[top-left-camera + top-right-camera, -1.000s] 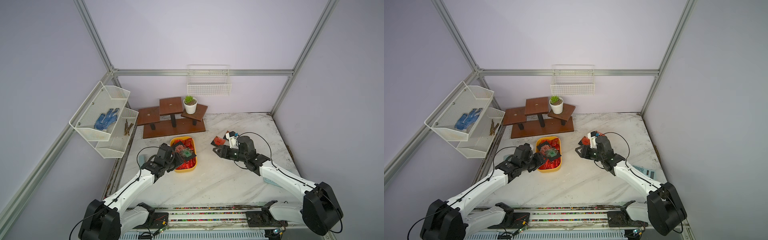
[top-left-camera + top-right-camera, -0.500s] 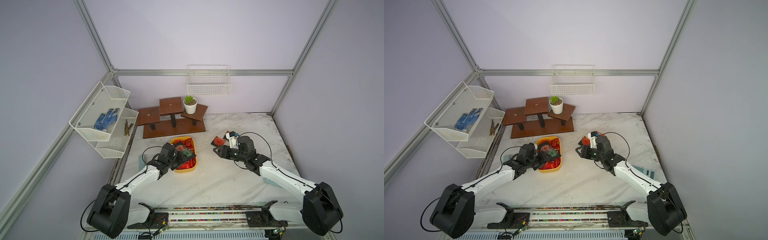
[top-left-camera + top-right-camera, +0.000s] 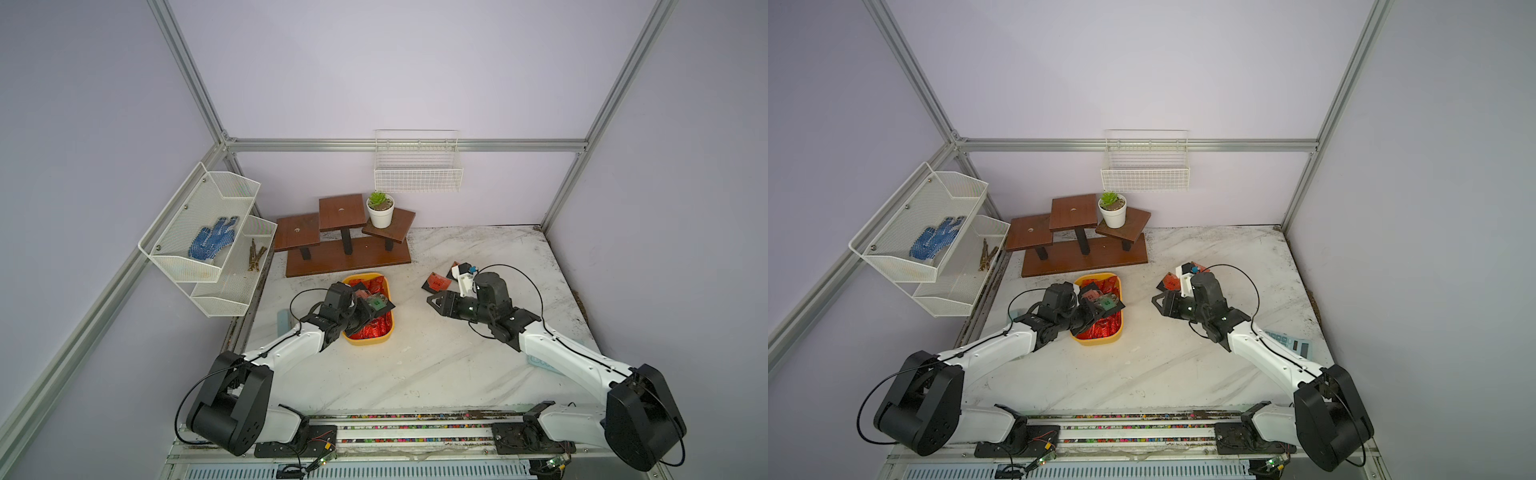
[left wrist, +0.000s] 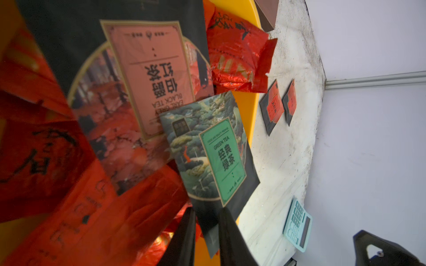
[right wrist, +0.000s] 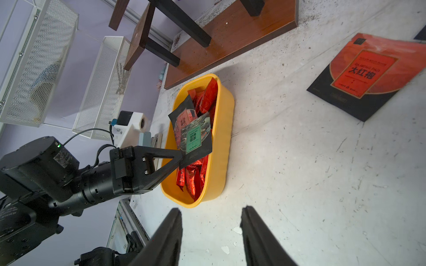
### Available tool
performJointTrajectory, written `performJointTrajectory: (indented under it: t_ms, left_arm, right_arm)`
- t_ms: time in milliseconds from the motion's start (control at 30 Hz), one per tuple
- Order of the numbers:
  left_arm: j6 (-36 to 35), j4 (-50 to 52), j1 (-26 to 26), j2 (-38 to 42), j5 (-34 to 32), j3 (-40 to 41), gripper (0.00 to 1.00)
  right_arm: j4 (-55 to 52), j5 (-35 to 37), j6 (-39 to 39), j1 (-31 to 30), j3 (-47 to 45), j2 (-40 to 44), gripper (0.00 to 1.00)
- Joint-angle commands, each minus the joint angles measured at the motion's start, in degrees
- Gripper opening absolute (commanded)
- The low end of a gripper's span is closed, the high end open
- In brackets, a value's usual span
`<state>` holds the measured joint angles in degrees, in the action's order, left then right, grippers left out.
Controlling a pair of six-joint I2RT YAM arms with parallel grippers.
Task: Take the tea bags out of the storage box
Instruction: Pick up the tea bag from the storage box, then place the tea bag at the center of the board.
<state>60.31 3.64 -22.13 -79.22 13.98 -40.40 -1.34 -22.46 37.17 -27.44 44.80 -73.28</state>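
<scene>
Left wrist view, contents placed by the storage box [image 4: 244,110], a yellow tub on the table [image 4: 276,161].

- Green-label packet [image 4: 214,156]: black-edged, marked GREEN TEA. The left gripper [image 4: 207,214] pinches one corner of it between its fingers. It sits above the box contents and crosses the box rim on the side facing the right gripper. Whether it still touches the sachets cannot be told.
- Red-label packet [image 4: 147,76]: black, marked BLACK TEA. It is inside the box, partly under the green-label packet.
- Red foil sachets [image 4: 232,57]: many, crumpled, with dark print. They fill the box beneath both packets.
- Two loose packets [image 4: 273,107]: black with red labels. They lie flat on the table side by side, outside the box and well apart from it.
- Calculator [image 4: 298,224]: pale blue, on the table, well apart from the box.
- Right gripper [image 5: 212,208]: fingers spread with nothing between them. It is over bare table near the box, pointing toward it without touching.
- Wooden stand [image 3: 345,257]: in both top views, just beyond the box's far end.
</scene>
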Motion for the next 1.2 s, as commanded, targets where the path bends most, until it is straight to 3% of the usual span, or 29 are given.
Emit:
performJointTrajectory:
  t_ms: [0, 200, 767, 1000, 1167]
  left_arm:
    - [-0.99, -2.33, 0.44, 0.16, 1.07, -1.71, 0.14]
    - [-1.42, -1.39, 0.60, 0.89, 1.02, -1.67, 0.00]
    - [-6.71, 10.96, 0.71, 8.82, 1.47, -7.53, 0.00]
    - [-8.72, 12.37, 0.19, 6.26, 9.09, -12.50, 0.00]
    - [-9.82, 12.71, -2.63, 2.49, 10.71, -16.63, 0.00]
  right_arm:
    - [-1.17, 1.09, -1.00, -0.33, 1.17, 0.94, 0.48]
    - [-0.92, 1.10, -0.78, -0.17, 0.91, 0.60, 0.48]
    - [-1.90, 2.03, -1.52, -0.13, 2.00, 1.47, 0.47]
    - [-4.81, 2.95, -3.45, 1.97, 3.59, 3.05, 0.47]
    - [-7.12, 2.33, -4.38, 6.30, 3.39, 6.06, 0.47]
